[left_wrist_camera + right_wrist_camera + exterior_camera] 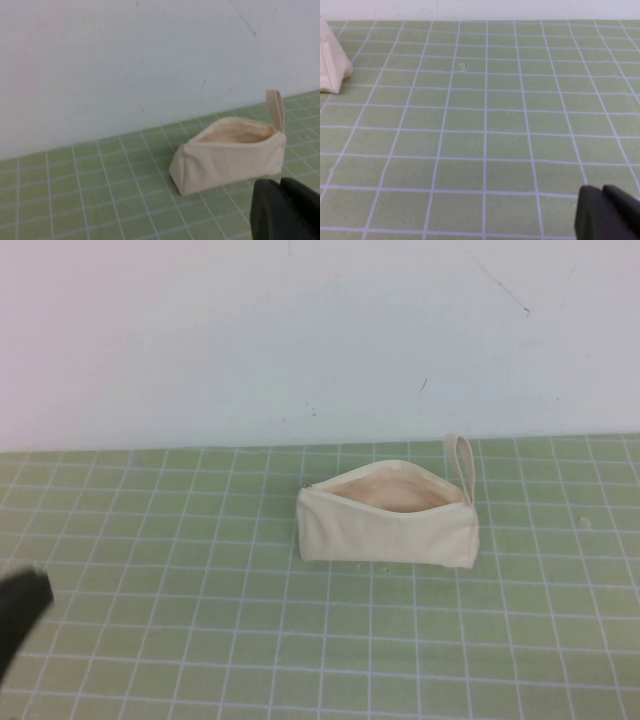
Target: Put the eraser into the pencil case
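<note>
The cream-white pencil case stands on the green grid mat, unzipped, with its beige lining showing and its loop strap at the right end. It also shows in the left wrist view, and one corner of it in the right wrist view. The eraser is not in view. My left gripper is shut and empty, low at the left edge of the high view, well away from the case. My right gripper is shut and empty over bare mat; it is outside the high view.
The green cutting mat with white grid lines covers the table. A plain white wall rises behind it. A small speck lies on the mat to the right of the case.
</note>
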Robot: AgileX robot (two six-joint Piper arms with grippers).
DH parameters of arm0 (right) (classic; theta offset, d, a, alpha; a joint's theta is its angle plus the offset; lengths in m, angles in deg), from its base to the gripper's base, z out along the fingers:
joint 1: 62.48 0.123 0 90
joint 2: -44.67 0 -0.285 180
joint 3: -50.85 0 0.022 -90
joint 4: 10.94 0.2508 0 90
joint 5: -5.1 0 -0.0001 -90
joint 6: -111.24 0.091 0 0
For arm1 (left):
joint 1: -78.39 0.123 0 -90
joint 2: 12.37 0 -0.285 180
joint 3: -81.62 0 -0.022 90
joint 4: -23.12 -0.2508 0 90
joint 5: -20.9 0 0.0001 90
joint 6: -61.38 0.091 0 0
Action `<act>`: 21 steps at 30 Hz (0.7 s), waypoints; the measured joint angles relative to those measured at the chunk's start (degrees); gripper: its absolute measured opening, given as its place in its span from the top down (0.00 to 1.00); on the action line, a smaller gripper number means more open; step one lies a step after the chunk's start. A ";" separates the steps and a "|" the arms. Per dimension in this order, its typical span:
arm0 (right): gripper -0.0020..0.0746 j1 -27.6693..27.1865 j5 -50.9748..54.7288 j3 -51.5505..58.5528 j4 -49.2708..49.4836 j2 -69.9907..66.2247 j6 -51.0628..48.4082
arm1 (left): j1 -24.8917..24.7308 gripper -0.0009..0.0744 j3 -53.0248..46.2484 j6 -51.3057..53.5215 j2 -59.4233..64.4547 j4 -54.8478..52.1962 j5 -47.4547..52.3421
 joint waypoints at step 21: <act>0.97 -0.03 0.00 0.00 0.00 0.00 0.00 | 2.80 0.99 -21.68 -0.56 -6.29 4.09 -1.38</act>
